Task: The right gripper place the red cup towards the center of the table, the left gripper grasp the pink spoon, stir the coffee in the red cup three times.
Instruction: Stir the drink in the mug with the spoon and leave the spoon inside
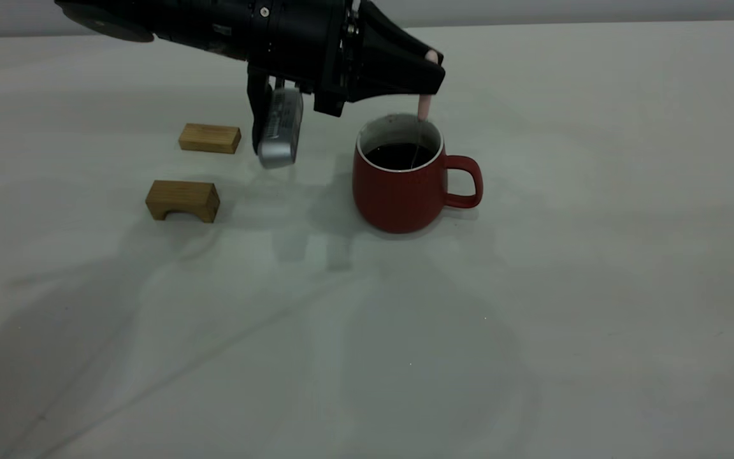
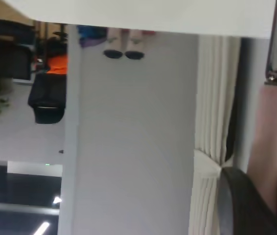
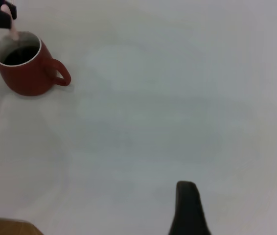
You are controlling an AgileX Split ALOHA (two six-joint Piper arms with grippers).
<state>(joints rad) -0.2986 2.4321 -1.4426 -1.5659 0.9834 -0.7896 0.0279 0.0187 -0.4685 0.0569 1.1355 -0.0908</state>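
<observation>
The red cup (image 1: 405, 182) already sits near the middle of the table (image 1: 596, 287), and the left gripper (image 1: 429, 76), at the cup's 12 o'clock, pinches the pink spoon (image 1: 425, 107) tight, dipping it in the coffee (image 1: 400, 156), so stirring is left.

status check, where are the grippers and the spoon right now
Left gripper shut on pink spoon, bowl down in coffee. Red cup upright mid-table. Right gripper parked away, clear of cup. Nothing blocking.
</observation>
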